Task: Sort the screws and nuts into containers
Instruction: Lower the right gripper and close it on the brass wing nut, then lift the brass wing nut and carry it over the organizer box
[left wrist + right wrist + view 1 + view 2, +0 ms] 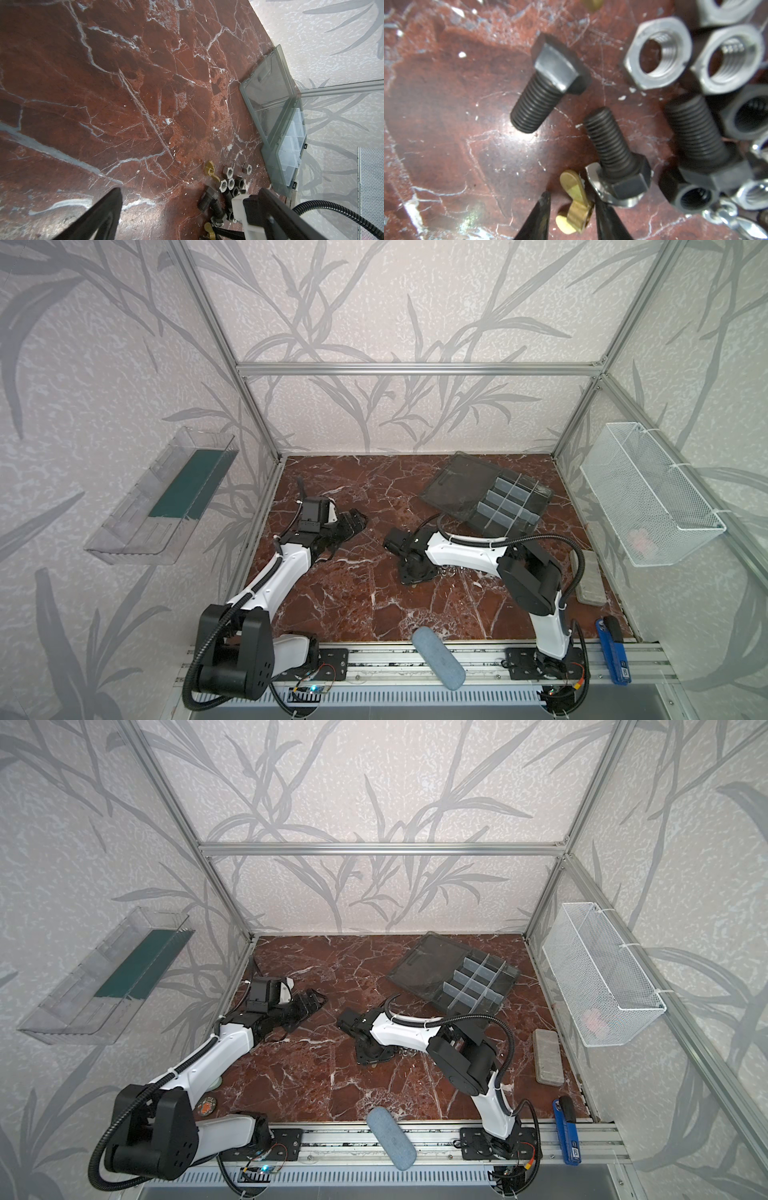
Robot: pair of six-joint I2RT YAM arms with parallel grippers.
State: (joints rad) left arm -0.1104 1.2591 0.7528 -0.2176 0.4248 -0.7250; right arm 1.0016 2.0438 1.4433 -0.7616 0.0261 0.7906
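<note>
In the right wrist view, black screws (542,89) (614,153) lie beside silver hex nuts (656,54) and black nuts (751,116) on the red marble. My right gripper (571,200) points down over this pile (449,570), partly open. A brass wing nut (575,203) lies between its fingertips, touching one with a gap to the other. The dark grey box of containers (511,506) (291,158) lies open at the back right, lid (461,485) flat. My left gripper (355,524) hovers open at the left, holding nothing. Both fingers show.
A white mesh basket (648,497) hangs on the right wall, a clear tray (162,497) on the left wall. A grey block (588,578) lies near the right edge. A blue-grey case (438,657) and a blue stapler (615,649) rest on the front rail.
</note>
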